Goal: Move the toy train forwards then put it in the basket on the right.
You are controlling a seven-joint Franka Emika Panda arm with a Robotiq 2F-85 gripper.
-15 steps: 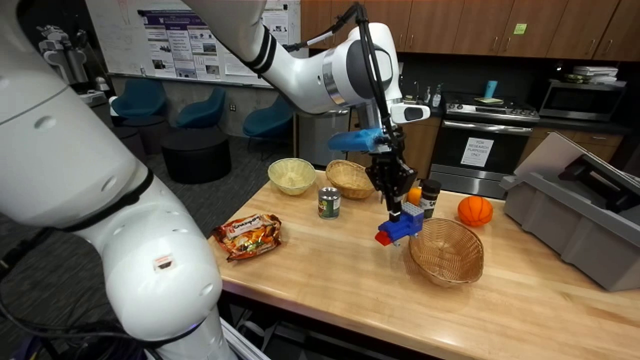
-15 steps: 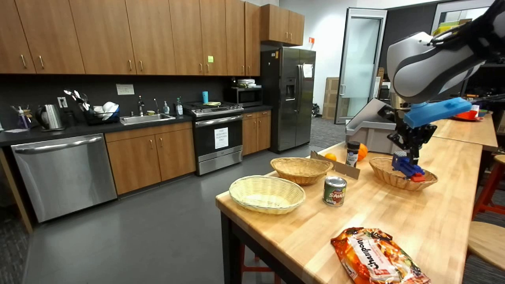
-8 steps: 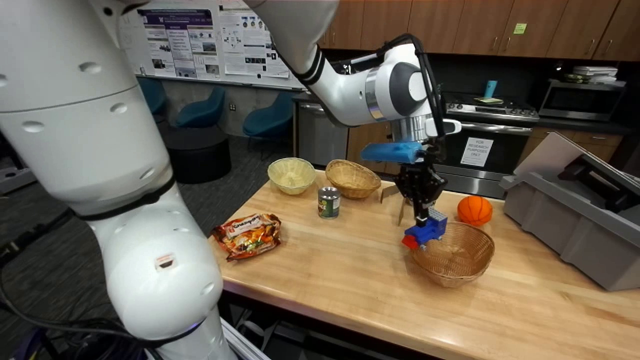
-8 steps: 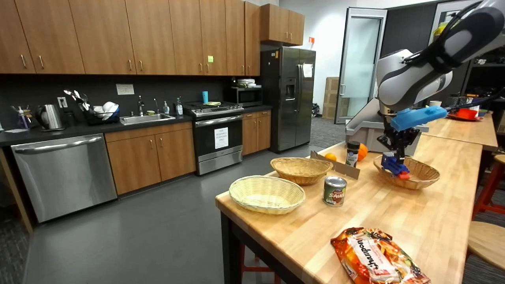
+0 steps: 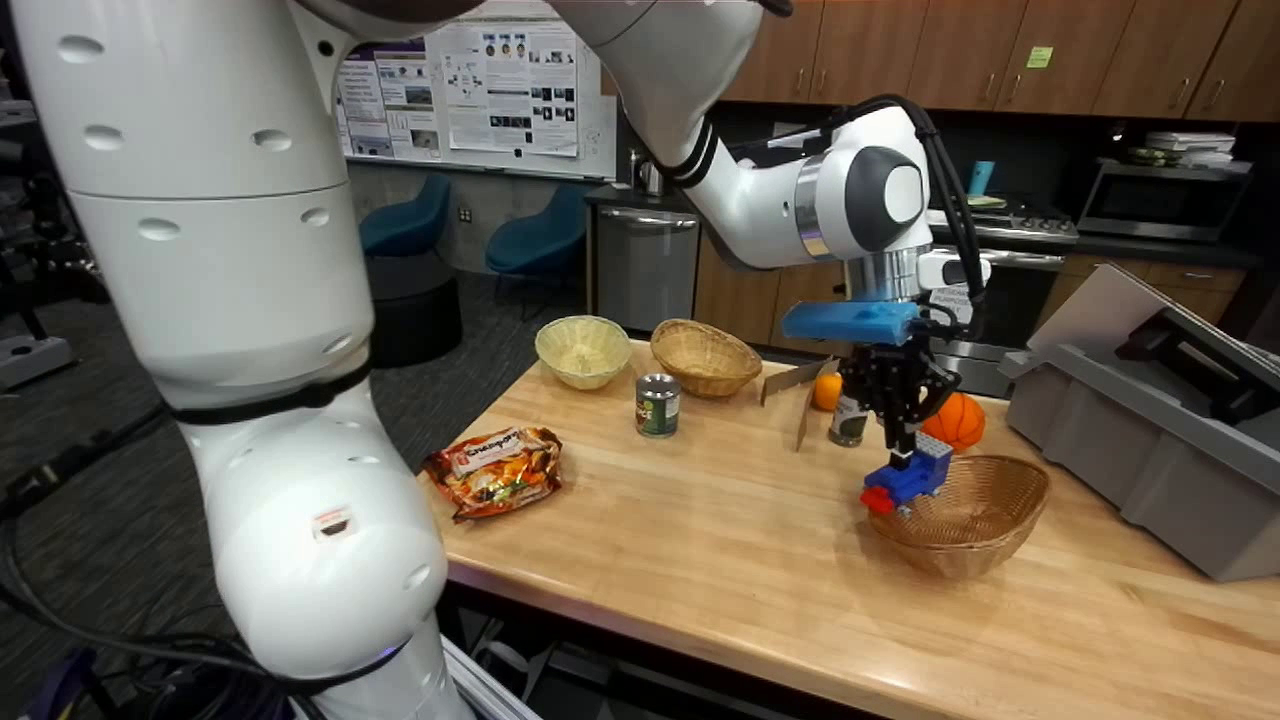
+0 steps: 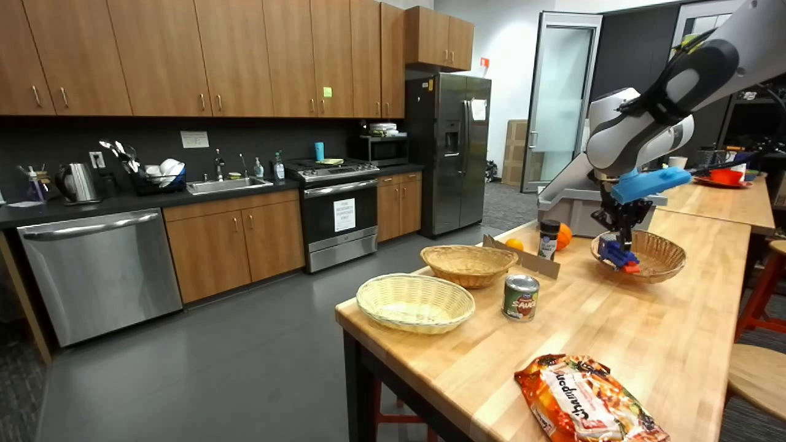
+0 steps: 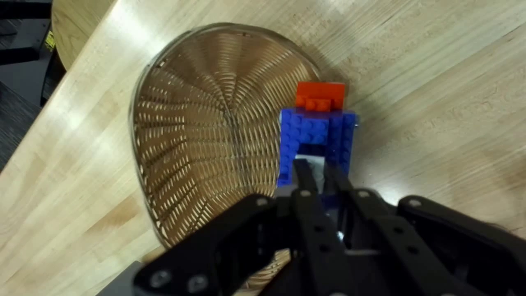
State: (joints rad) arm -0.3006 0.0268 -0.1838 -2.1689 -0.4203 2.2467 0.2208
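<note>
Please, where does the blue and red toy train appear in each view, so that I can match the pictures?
In an exterior view: the toy train is right of centre, in the lower half.
In an exterior view: the toy train is toward the right side, just below mid-height.
In the wrist view: the toy train is right of centre, slightly above the middle.
Shared landmark: the basket, which the toy train overlaps in all three.

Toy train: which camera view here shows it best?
The wrist view: the toy train appears largest there, from above, its red end and blue studs plain, though the gripper covers part of it. Both exterior views show it much smaller and more from the side, held in the gripper, with the basket partly behind it.
</note>
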